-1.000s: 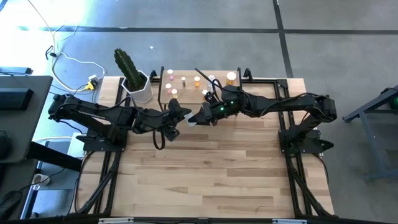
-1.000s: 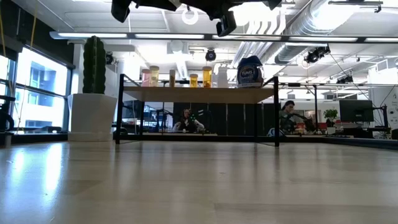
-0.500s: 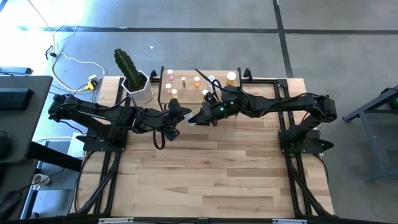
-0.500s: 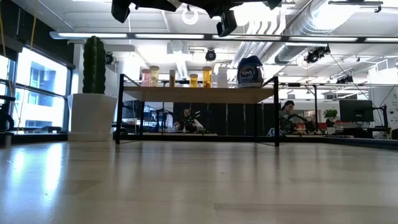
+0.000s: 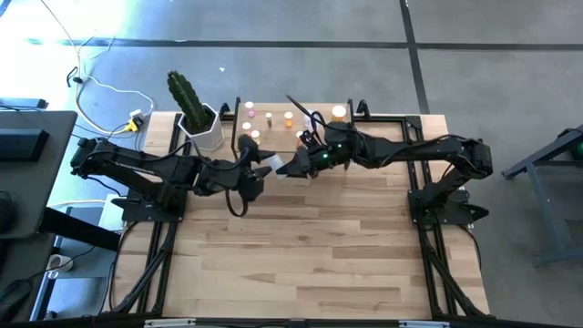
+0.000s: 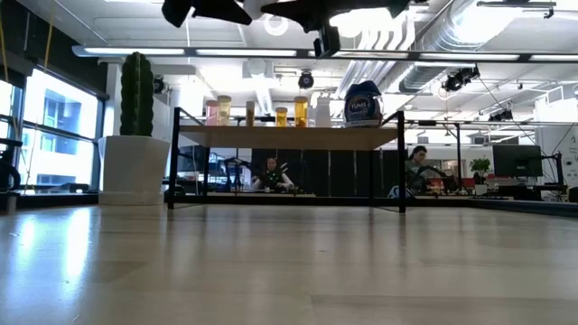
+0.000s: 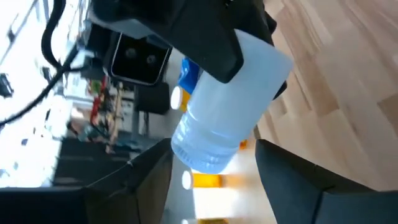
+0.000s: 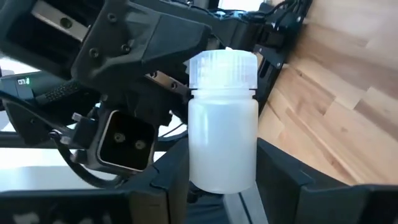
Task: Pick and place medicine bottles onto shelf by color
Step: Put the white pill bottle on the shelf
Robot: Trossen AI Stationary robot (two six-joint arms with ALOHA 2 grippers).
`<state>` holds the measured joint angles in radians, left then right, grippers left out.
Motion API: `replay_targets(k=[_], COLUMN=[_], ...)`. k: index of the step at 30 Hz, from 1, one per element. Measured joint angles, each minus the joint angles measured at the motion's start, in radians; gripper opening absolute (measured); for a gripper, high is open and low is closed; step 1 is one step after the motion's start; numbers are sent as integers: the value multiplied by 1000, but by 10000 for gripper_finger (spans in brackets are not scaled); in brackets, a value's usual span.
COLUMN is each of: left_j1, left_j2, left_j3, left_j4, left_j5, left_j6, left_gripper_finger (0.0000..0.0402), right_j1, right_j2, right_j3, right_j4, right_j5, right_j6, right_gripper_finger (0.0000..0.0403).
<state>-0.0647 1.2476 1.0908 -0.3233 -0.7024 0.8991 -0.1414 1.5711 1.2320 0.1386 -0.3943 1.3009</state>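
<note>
A white translucent bottle with a white ribbed cap (image 8: pixel 222 130) is held high above the table's middle, just near of the shelf; it also shows in the high view (image 5: pixel 271 162). My right gripper (image 5: pixel 286 168) is shut on it. My left gripper (image 5: pixel 259 169) faces it from the table's left. It is open, and its fingers (image 7: pixel 149 183) stand on either side of the bottle's cap end (image 7: pixel 202 155); I cannot tell whether they touch it. The light-wood shelf (image 6: pixel 289 137) on black legs carries pink, orange and white bottles and a blue one (image 6: pixel 362 102). My right gripper pinches the bottle's body near its base (image 8: pixel 221 177) between its two fingers (image 8: pixel 277 177). The fingers come about level from the table's right and lie along the bottle. The bottle is clear of the table, and its cap (image 8: pixel 222 67) points away from my right gripper toward my left one.
A white pot with a green cactus (image 5: pixel 202 128) stands at the shelf's left end, also in the low view (image 6: pixel 135 167). The shelf (image 5: pixel 355 117) stands at the table's far edge. Bare wood planks (image 5: pixel 310 246) stretch from the grippers to the near edge.
My left gripper has turned about its wrist and opened wider at the bottle's cap end. My right gripper has shifted a little toward the far edge with the bottle, which stays clear of the table.
</note>
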Motion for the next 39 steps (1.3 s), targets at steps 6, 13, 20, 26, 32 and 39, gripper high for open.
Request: replay_targets(k=[6, 13, 20, 26, 32, 39], left_j1=[6, 51, 137, 194, 241, 277], left_j2=[0, -6, -6, -40, -58, -59], left_j3=[0, 0, 0, 18, 83, 134], left_j4=[-28, -30, -89, -120, -158, -184], left_j5=[-44, 50, 233, 312, 378, 490], left_j6=[-244, -609, -876, -950, -979, -995], left_gripper_finger=[223, 223, 223, 223, 223, 223], right_j1=[-37, -94, -128, -127, -126, -98], right_j2=[1, 1, 1, 1, 1, 1], right_j3=[-1, -1, -1, -1, -1, -1], right_j4=[-24, -112, -144, -201, -210, -205], right_j5=[-14, -16, -16, 3, 13, 14], right_j6=[-55, -205, -399, -538, -602, -602], right_gripper_finger=[140, 140, 140, 140, 140, 140])
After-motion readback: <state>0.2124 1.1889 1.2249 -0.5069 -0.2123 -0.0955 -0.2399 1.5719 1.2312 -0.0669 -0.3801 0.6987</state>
